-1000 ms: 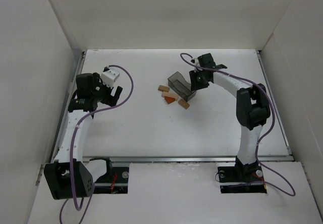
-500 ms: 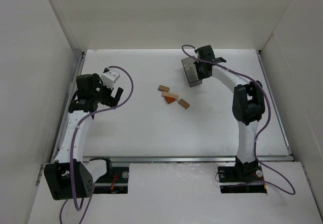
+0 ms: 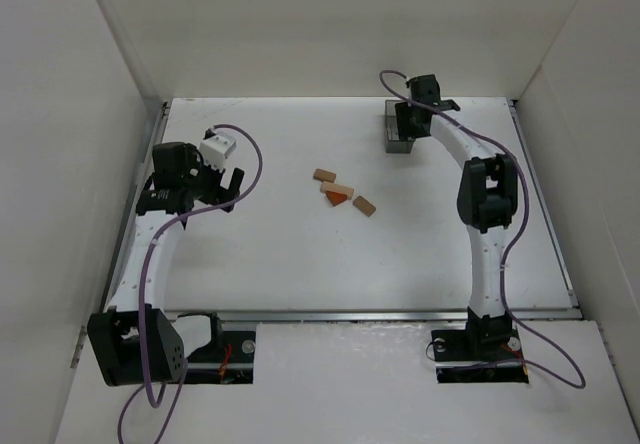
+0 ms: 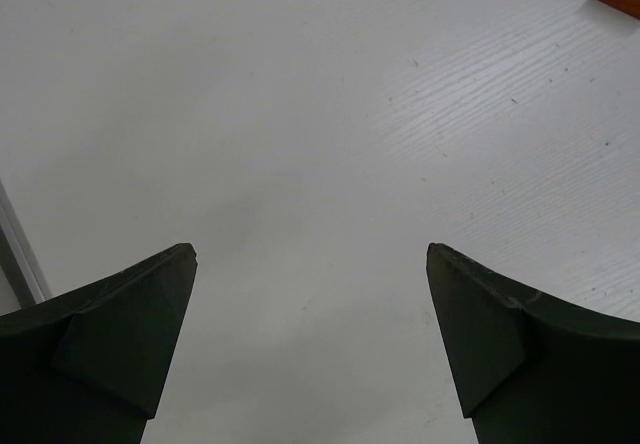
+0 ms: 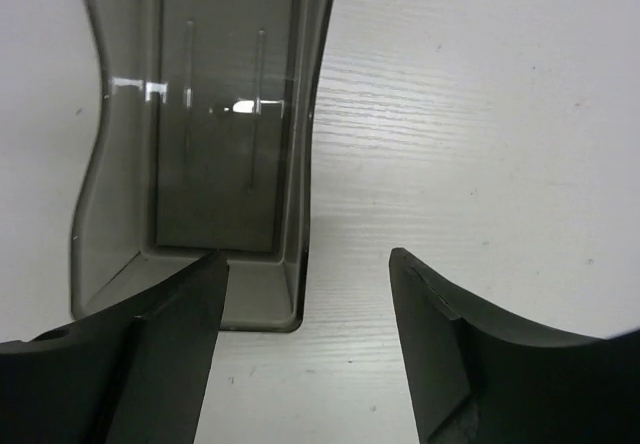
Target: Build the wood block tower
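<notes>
1. Top view first: the bin stands open side up on the far right part of the table. The right arm is stretched out directly over it.
2. Down the right wrist camera we look straight into that bin. It is translucent dark grey plastic, and its inside shows only a bare floor and a few glints of light.
3. The right gripper hangs over the bin's near right corner with its jaws parted to a middling width.
   - The bin's right wall runs up between the two fingertips.
   - The right-hand finger is off the wall, over bare table.
   - The left-hand finger overlaps the near wall in this view, and I can't tell whether it touches the plastic. Nothing looks clamped.
4. The tower's pieces lie loose on the table near its middle, well apart from the bin and none of them in it.
   - There are three pale tan blocks in a rough diagonal line, one far-left, one in the middle and one near-right.
   - The orange roof piece lies just beside the middle block. They are too small from up here to say whether they touch.
   - No piece looks stacked on another.
5. Over on the left side, the left gripper has its jaws spread wide, with only white table between the fingers and nothing held. At the top right corner of its wrist view, the edge of a tan block and a sliver of the orange piece just show.
</notes>
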